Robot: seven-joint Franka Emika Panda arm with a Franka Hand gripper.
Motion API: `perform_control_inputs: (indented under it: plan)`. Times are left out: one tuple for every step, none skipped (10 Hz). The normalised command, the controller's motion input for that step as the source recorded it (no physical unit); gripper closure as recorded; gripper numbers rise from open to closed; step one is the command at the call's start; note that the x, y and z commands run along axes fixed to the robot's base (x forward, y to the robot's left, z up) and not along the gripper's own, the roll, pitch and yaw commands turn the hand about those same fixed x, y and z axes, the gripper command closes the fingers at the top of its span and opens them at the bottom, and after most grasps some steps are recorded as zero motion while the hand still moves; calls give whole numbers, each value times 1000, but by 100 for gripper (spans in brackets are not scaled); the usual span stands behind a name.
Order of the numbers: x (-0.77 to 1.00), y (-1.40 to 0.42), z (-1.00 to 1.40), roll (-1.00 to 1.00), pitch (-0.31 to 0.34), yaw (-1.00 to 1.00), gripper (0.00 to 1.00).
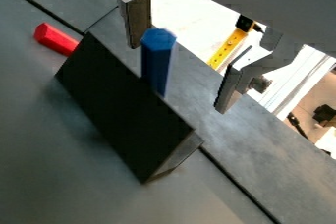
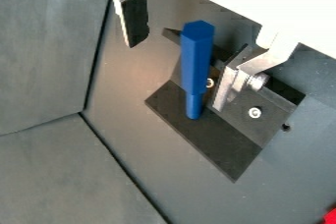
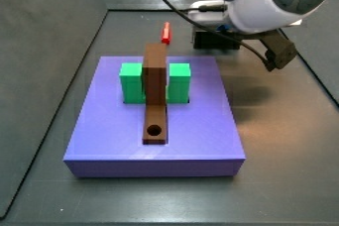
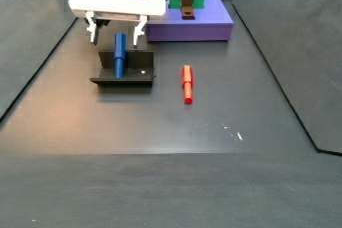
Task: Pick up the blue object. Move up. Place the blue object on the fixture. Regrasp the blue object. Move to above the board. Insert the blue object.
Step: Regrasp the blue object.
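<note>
The hand (image 4: pixel 112 34) hangs over the fixture (image 4: pixel 123 76), its 2 silver fingers (image 1: pixel 137 19) spread apart and gripping nothing. The blue peg (image 4: pixel 120 53) stands upright on the fixture's lower step, leaning against the raised back edge, between the 2 fingers but touching neither, as both wrist views show (image 2: pixel 196 69). In a wrist view the peg (image 1: pixel 157 59) rises beside the fixture's dark block (image 1: pixel 122 107), with one finger just beside its top and the other finger (image 1: pixel 237 79) farther off across the gap.

Near the hand, on the dark counter (image 4: pixel 174 122), lies the red peg (image 4: pixel 189 83), flat and a little way off the fixture's side, touching nothing. A wrist view catches one end of it (image 1: pixel 54 37) beyond the fixture's corner.

Farther from the hand sits the purple board (image 3: pixel 159 121), well apart from the fixture. It carries 2 green blocks (image 3: pixel 131 81) with a long brown bar (image 3: pixel 158 96) running between them; the bar has a round hole (image 3: pixel 155 131) near the end away from the hand. In a side view the hand (image 3: pixel 252 40) shows beyond the board's far edge, where its body hides the blue peg.
</note>
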Motion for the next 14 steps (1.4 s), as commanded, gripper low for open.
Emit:
perform_control_inputs:
  plan:
    - [0,0,-191,49,0,80,0]
    - [0,0,-157,0,0,69,0]
    - [0,0,-126,0,0,69,0]
    - [0,0,-131,23,0,69,0]
    - [0,0,-109,0,0,57,0]
    - [0,-9,-43,94,0,29,0]
    - [0,0,0,0,-126,0,0]
    - [0,0,0,-6,0,0,0]
    - [0,26,-289,11,0,0,0]
    - [0,29,-266,3,0,0,0]
    - [0,0,-137,0,0,0,0]
    - [0,0,0,29,0,0,0]
    - [-17,0,0,43,0,0,0]
    - [0,0,0,0,0,0,100]
